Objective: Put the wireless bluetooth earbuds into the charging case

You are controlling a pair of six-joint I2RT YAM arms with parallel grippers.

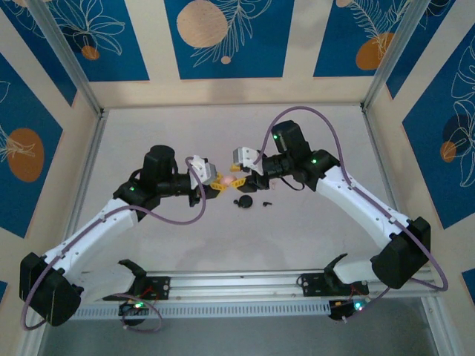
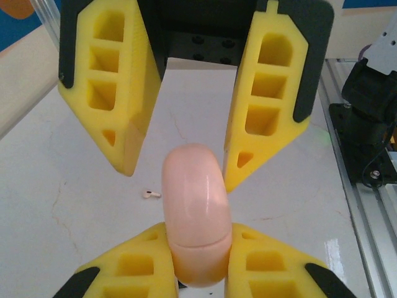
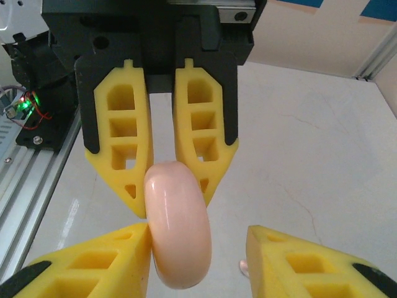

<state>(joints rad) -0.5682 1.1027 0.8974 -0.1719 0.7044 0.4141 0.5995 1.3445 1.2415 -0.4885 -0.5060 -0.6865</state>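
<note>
The pale pink round charging case [image 2: 195, 211] is held on edge above the table, its lid seam closed. My left gripper [image 2: 197, 234] is shut on its lower half. My right gripper [image 3: 198, 233] faces it from the other side and stands open. One of its fingers [image 3: 111, 261] touches the case [image 3: 178, 230] and the other stands well apart. In the top view the left gripper [image 1: 214, 184] and the right gripper [image 1: 236, 180] meet at mid-table round the case [image 1: 224, 180]. A pale pink earbud [image 2: 151, 194] lies on the table below; another view shows it as a pale piece [image 3: 243, 267].
A black round case [image 1: 243, 202] and a small black earbud [image 1: 267, 203] lie on the white tabletop [image 1: 312, 245] just in front of the grippers. Aluminium rails [image 1: 245, 280] run along the near edge, and patterned walls enclose the other sides.
</note>
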